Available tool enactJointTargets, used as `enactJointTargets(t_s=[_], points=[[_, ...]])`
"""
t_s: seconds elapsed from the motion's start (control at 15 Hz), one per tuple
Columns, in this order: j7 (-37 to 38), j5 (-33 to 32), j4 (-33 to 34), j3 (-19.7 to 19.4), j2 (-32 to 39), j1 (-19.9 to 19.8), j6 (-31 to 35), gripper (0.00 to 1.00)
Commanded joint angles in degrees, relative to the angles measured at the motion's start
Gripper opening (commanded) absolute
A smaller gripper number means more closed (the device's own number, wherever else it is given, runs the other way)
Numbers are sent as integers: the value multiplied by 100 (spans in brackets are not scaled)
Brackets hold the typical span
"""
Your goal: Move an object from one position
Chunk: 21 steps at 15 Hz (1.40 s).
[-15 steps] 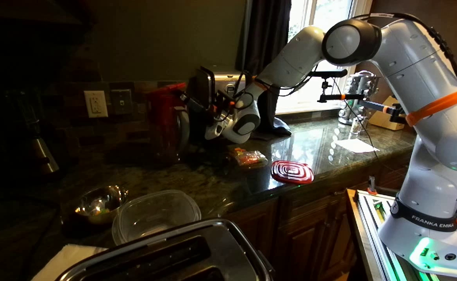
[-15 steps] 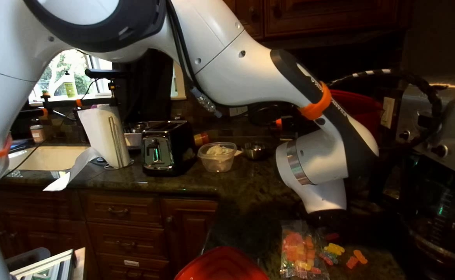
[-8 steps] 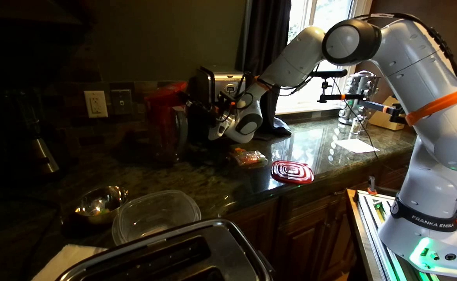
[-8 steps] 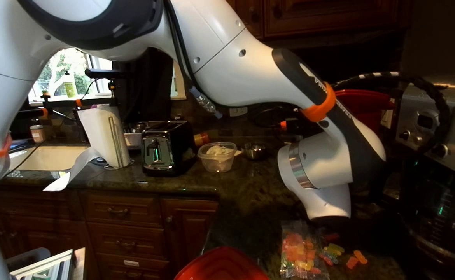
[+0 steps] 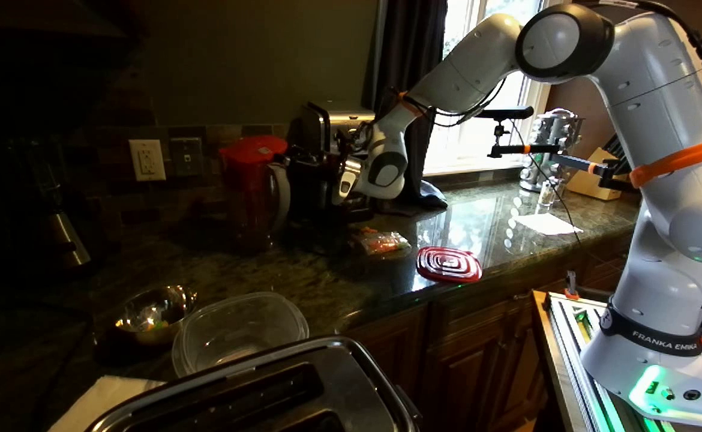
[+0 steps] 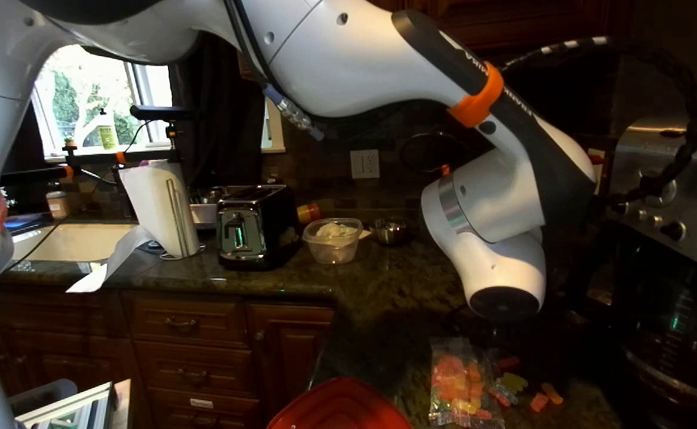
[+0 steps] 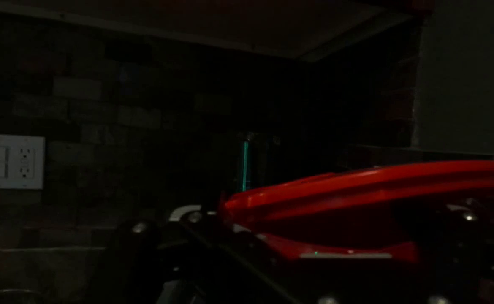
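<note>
The object, a shallow bright-red lid-like piece (image 5: pixel 258 147), rests over the top of a tall red container (image 5: pixel 249 201) with a pale handle. Close up in the wrist view, the rim of the red piece (image 7: pixel 356 185) runs across the lower right. Whether it is fully seated I cannot tell. My gripper (image 5: pixel 286 157) is at the right-hand edge of the red piece in that exterior view. Its dark fingers stand wide apart low in the wrist view, open and holding nothing that I can make out. The arm hides the object in an exterior view.
A coffee maker (image 5: pixel 345 123) stands right behind the wrist. On the counter lie a candy bag (image 5: pixel 381 241), loose gummies (image 6: pixel 512 381) and a red-and-white spiral disc (image 5: pixel 449 264). A metal bowl (image 5: pixel 147 312), clear tub (image 5: pixel 240 330) and toaster (image 5: pixel 255 390) are nearer that camera.
The red piece, tilted before, now lies flatter on the tall container. My gripper has opened, and the arm has risen and drawn back a little. The disc and candy have stayed put.
</note>
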Motion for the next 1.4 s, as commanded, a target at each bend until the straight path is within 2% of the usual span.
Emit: enactJointTargets(t_s=[0.0, 0.2, 0.33, 0.67, 0.87, 1.07, 1.33], points=[[-121, -102, -504, -216, -513, 174, 1000, 100], [-92, -306, -778, -295, -916, 253, 1738, 100], [-4, -423, -872, -291, -1073, 262, 1909, 100], [-2, -551, -1003, -291, -1203, 221, 1645, 100], [-29, -547, -1082, -306, -1288, 244, 1760, 100], [0, -685, -1165, -313, -1353, 206, 1530, 100], [-169, -546, -1338, -316, -1509, 173, 1230, 100]])
